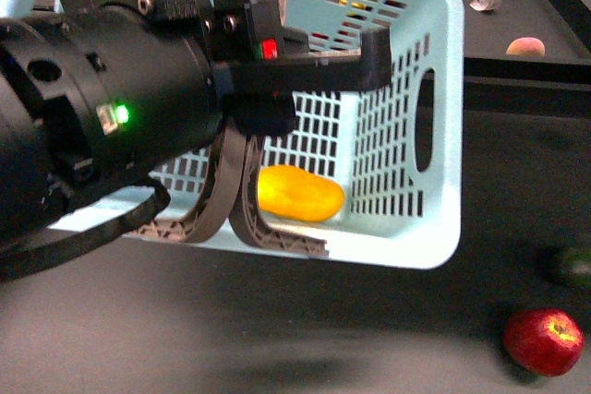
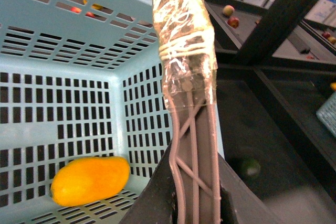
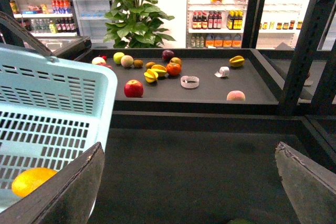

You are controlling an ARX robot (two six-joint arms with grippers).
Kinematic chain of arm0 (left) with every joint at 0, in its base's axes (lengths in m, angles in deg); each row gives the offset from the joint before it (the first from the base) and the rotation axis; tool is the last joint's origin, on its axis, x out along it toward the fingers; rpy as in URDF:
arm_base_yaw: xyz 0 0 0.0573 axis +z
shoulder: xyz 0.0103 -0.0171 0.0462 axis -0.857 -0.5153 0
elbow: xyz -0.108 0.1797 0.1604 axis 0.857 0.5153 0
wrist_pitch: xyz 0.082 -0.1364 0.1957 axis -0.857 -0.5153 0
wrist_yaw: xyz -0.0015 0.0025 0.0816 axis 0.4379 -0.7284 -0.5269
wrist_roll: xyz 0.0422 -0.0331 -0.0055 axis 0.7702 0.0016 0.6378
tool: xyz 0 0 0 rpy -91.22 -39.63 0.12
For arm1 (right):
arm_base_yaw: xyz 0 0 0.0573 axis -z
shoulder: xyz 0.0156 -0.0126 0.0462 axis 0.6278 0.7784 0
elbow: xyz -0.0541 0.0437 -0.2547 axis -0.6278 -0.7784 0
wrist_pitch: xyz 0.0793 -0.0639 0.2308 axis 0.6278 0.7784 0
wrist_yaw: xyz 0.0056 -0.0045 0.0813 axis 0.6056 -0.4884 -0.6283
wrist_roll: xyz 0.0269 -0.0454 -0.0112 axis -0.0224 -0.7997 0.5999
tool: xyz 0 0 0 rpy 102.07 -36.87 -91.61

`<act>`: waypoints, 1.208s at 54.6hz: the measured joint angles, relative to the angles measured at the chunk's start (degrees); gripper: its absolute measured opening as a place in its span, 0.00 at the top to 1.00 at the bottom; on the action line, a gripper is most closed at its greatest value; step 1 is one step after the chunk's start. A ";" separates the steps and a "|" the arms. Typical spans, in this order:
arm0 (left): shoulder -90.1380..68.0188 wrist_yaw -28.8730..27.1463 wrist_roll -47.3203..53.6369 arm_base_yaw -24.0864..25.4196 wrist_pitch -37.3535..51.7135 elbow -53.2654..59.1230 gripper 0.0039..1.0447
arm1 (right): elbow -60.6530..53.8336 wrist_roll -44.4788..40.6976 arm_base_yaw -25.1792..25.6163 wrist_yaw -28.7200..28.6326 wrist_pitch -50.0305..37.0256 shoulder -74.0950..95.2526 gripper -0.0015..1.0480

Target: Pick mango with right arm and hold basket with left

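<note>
- left pincer (image 2: 195,192): clamped shut on the two grey-brown handles (image 1: 231,193) of the basket (image 1: 441,136). In the left wrist view one handle, wrapped in clear tape, runs straight up from between the jaws.
- right pincer (image 3: 189,148): jaws spread wide with nothing between them. It hangs over the dark bench (image 3: 199,171), just beside the basket's rim.
- the turquoise basket fills the middle of the front view and looks tipped, but I can't tell if it's resting on the bench or lifted off it.
- mango (image 1: 297,194): the only thing I can see inside the basket. It lies on its side on the slotted floor, tucked toward a corner, and neither pincer touches it.
- outside the basket, near it on the bench, there's a red apple (image 1: 545,341) and a blurry green fruit (image 1: 574,267), a little apart from each other.
- further back is a second bench (image 3: 252,72) holding loose fruit with no container: a peach (image 3: 235,95), yellow star fruits (image 3: 152,73), another apple (image 3: 133,88) and a tape roll (image 3: 189,81), all well apart from the basket.
</note>
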 joint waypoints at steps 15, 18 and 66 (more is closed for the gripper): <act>-3.52 -8.13 -15.15 3.37 -3.96 -7.50 0.94 | 0.00 0.00 -0.02 0.00 0.00 0.00 0.08; -4.04 -10.71 -19.41 3.87 -5.75 -9.11 0.94 | 0.00 0.00 -0.02 0.00 0.00 0.00 0.08; -16.37 -35.08 -65.64 18.36 -27.10 -18.23 0.94 | 0.00 0.00 -0.02 0.00 0.00 0.00 0.08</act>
